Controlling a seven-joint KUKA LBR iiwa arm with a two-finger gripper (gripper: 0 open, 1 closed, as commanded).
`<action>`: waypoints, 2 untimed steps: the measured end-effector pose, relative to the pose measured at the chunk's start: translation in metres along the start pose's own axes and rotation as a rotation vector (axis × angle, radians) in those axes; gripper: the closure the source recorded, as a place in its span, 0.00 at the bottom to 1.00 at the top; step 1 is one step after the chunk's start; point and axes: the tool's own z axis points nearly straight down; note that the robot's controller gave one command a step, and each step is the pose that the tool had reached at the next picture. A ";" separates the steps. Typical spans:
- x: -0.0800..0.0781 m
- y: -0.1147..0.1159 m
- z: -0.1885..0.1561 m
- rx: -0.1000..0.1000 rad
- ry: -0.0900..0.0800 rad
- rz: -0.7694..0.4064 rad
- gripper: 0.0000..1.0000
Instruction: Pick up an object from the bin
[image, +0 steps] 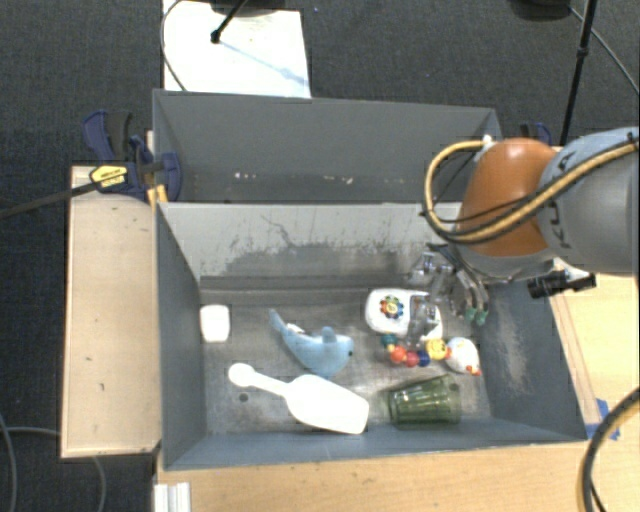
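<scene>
The jaws hang just beside a white round toy with colourful print, at 3 o'clock; whether they are open I cannot tell.

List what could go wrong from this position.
1. The end effector is right beside a tight cluster: a white round toy with coloured spots, small coloured beads and a white-and-yellow toy. It may catch two things at once, or just nudge one aside.
2. The green cup lies on its side close by, so a bump would probably set it rolling.
3. The round toy looks smooth and might slip from a grasp.
</scene>
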 end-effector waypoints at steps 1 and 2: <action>-0.002 0.000 -0.011 0.000 -0.006 -0.001 1.00; 0.000 0.000 -0.022 0.000 0.001 -0.001 1.00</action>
